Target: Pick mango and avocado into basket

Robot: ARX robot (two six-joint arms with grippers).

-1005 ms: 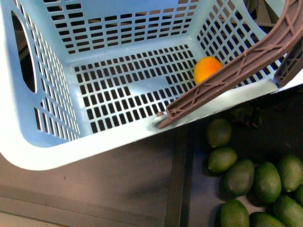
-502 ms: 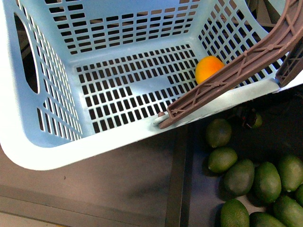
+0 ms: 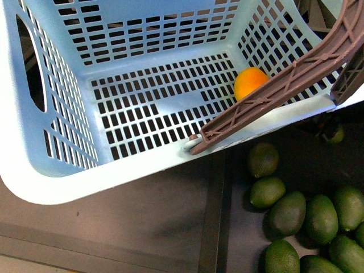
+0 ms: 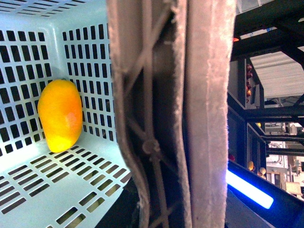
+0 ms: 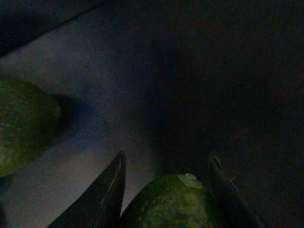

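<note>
The teal basket point(image 3: 68, 176) fills the front view, tilted, with the yellow-orange mango point(image 3: 250, 82) lying in its far right corner. The left wrist view shows that mango point(image 4: 60, 115) on the slotted floor beside the brown handle point(image 4: 152, 118). My left gripper point(image 4: 183, 156) is shut on this handle. In the dim right wrist view, my right gripper point(image 5: 167, 156) is shut on a dark green avocado point(image 5: 168, 202), held above a dark surface. The front view shows that avocado point(image 3: 336, 135) only partly, just below the basket's right rim.
Several loose avocados point(image 3: 287, 213) lie on a dark tray at the lower right of the front view, and one point(image 5: 23, 123) is near the held fruit. A raised divider point(image 3: 219, 216) runs left of them. Shelving with a blue light strip point(image 4: 249, 189) stands behind the handle.
The held avocado and my right gripper have moved to the right under the basket's rim. The basket and the mango have hardly shifted.
</note>
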